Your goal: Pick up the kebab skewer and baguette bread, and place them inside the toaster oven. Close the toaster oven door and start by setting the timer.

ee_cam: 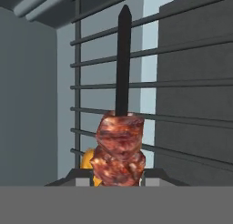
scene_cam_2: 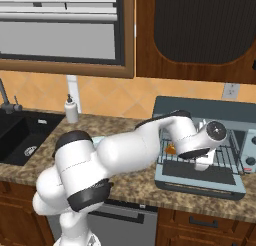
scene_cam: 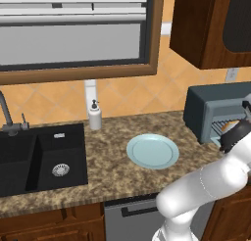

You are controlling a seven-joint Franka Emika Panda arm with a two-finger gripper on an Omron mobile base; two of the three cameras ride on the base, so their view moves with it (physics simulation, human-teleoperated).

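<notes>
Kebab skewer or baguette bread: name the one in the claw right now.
The kebab skewer: its reddish-brown meat chunks sit between the claw tips, stick pointing into the toaster oven over the wire rack. The golden baguette bread only peeks out behind it.

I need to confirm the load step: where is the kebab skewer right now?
In the hand view, the reddish-brown chunked kebab skewer sits between the gripper fingers, pointing into the dark slate-grey toaster oven over its wire rack.

Slate-grey toaster oven (scene_cam_2: 200,110), reddish-brown kebab skewer (ee_cam: 119,150), speckled counter (scene_cam: 112,161).
</notes>
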